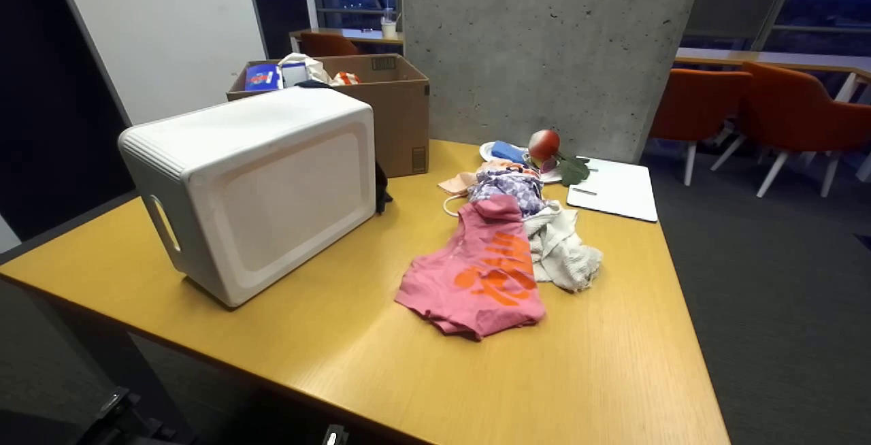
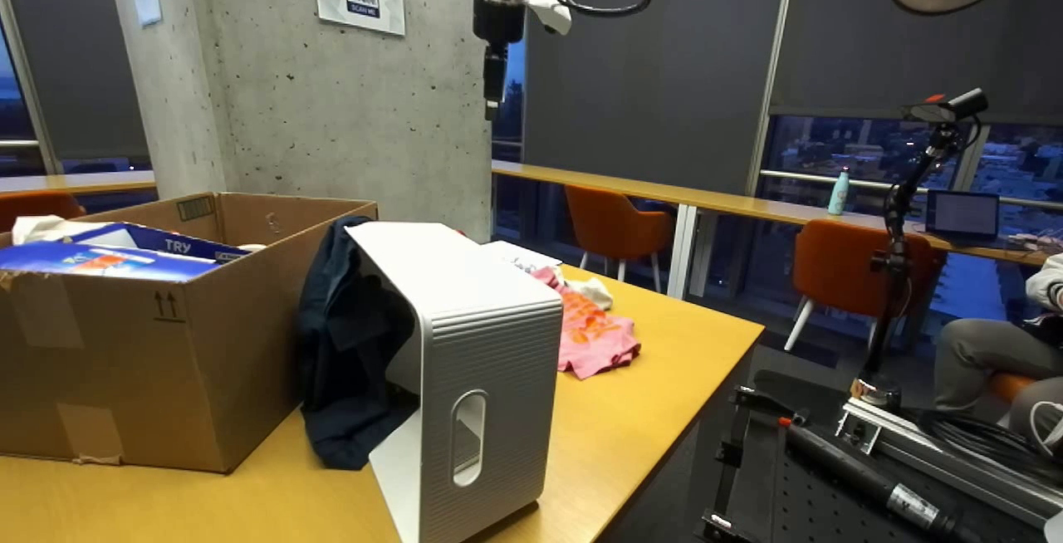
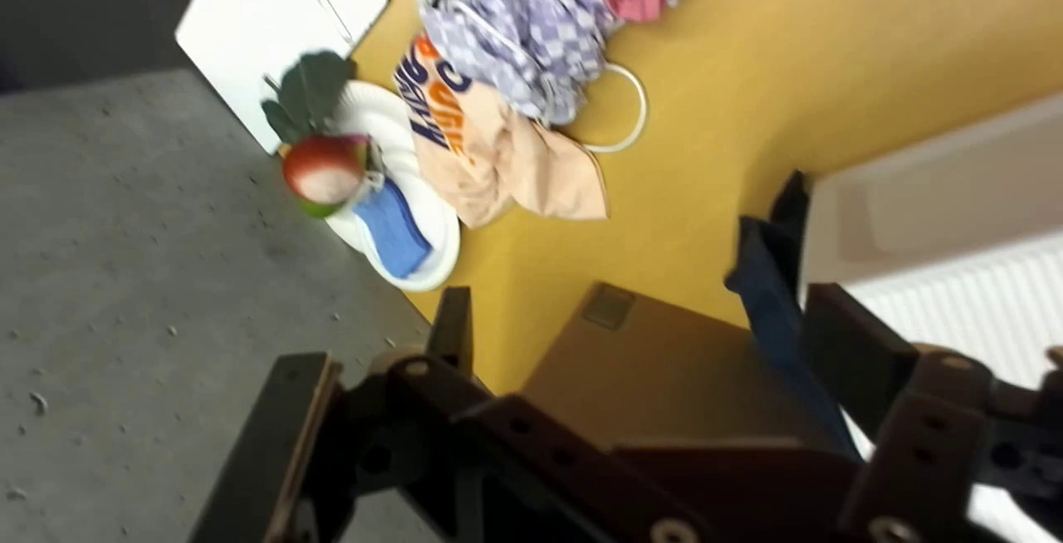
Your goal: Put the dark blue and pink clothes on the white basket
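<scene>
The tool (image 3: pixel 644 315) hangs high over the counter (image 1: pixel 599 356), its jaws spread wide around nothing, probably so it can clear the carton (image 2: pixel 249 360) and take hold of cloth. The white basket (image 2: pixel 490 327) lies on its side, so its mouth faces the carton, toward nine o'clock in an exterior view. The dark blue clothes (image 2: pixel 345 360) sit there, partly in the mouth and hanging down to the counter; their upper fold looks propped between rim and carton. In an exterior view the pink shirt (image 1: pixel 483 275) lies flat between three and four o'clock from the basket, its top end touching a purple checked cloth (image 1: pixel 517 190). Spread like that, it likely needs pinching at a raised fold.
</scene>
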